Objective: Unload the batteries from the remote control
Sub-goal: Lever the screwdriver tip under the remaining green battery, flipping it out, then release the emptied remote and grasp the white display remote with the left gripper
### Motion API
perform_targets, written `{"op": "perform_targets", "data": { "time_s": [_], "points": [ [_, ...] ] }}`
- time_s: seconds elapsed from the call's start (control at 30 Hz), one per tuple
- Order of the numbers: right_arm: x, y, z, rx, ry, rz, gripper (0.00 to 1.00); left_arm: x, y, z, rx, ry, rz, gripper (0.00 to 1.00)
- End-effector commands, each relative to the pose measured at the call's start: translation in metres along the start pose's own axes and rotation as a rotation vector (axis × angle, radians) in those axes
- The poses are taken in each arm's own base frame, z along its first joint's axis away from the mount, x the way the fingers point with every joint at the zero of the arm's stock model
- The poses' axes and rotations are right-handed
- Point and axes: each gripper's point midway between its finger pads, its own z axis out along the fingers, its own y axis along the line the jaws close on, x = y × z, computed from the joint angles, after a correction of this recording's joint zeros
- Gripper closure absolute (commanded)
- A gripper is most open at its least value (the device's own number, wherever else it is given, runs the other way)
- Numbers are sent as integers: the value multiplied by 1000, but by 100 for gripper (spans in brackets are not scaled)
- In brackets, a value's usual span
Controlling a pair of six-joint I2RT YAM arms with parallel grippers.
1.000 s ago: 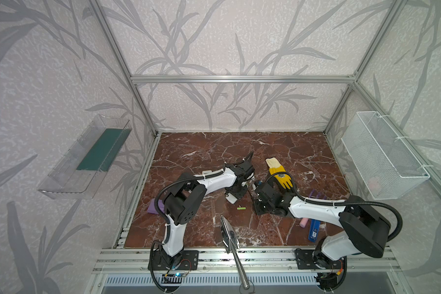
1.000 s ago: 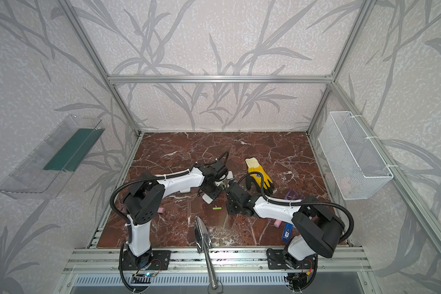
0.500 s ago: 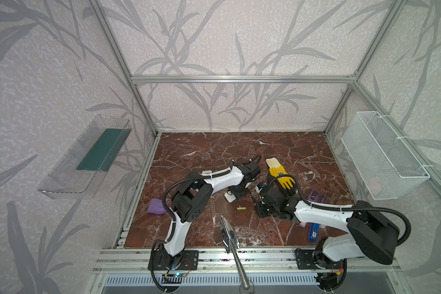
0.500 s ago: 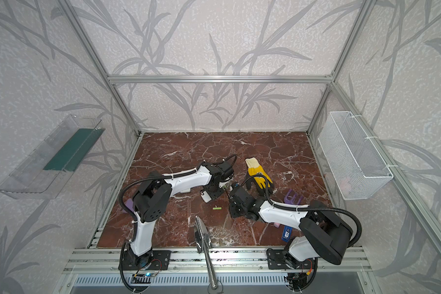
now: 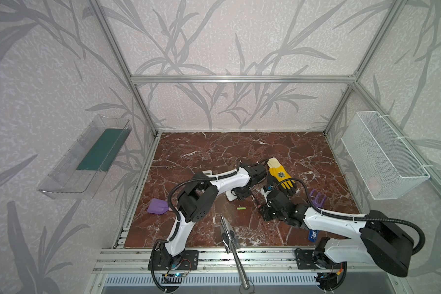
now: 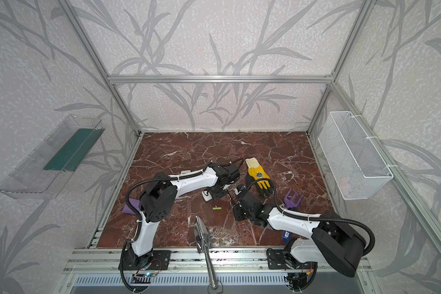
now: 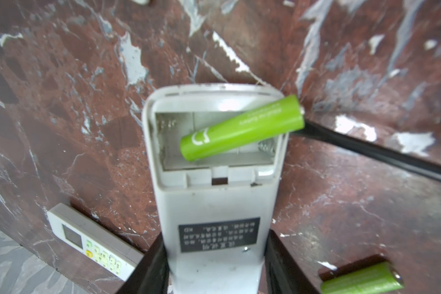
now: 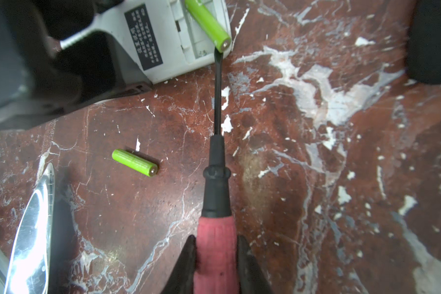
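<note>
At the middle of the bench (image 5: 214, 152), toward its front edge, the two arms meet over the remote control (image 7: 214, 203). The left end effector (image 7: 214, 269) clamps the remote's body at about half span, back face up, with the battery compartment (image 7: 173, 132) uncovered. The right end effector (image 8: 215, 257) is closed narrowly on the pink handle of a screwdriver (image 8: 217, 178), whose dark blade reaches to the compartment's rim.

One lime-green cell, the raised battery (image 7: 242, 131), lies slantwise across the compartment. Its flat end sits low inside, and its terminal end is propped over the side wall, where the blade tip appears to touch it from beneath. The bay beside it is empty, and a contact spring is exposed. A second green cell, the loose battery (image 8: 135, 162), rests on the bench near the remote and apart from both arms; it also shows in both top views (image 5: 241, 208) (image 6: 217, 208). No yellow cells show in any view.

The step in hand is judged to be levering out the last cell of this remote, with one cell already unloaded. The next move calls for a short upward or outward pry that carries the raised battery over the wall. The left grip must hold firm so that the casing does not twist. Too light a push may let the cell drop back into its bay.

A second remote (image 7: 94, 244) lies face up on the bench nearby; whether it holds cells cannot be told.
</note>
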Motion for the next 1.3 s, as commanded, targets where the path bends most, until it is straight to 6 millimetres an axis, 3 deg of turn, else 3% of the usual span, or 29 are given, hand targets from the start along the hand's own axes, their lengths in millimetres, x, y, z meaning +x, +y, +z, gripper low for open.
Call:
{"op": "perform_targets", "data": {
  "time_s": [0.0, 0.3, 0.53, 0.67, 0.83, 0.9, 1.03, 1.27],
  "points": [
    [-7, -21, -7, 82, -52, 49, 100, 22, -3, 7, 9, 106, 56, 81],
    [11, -20, -11, 62, 28, 31, 100, 12, -17, 17, 72, 56, 47, 78],
    [0, -8, -23, 11, -8, 1, 100, 10, -17, 24, 65, 57, 48, 75],
    [-2, -15, -25, 51, -24, -1, 100, 9, -17, 28, 78, 52, 22, 65],
    [3, -40, -25, 172, -31, 42, 100, 8, -17, 32, 113, 25, -9, 46],
    [5, -48, -24, 209, -31, 51, 100, 7, -16, 35, 127, 18, -23, 44],
    [9, -57, -20, 244, -15, 50, 100, 9, -3, 45, 155, 14, -105, 44],
    [21, -67, -10, 275, 21, 56, 100, 10, 40, 58, 171, -8, -319, 44]
  ]
}}
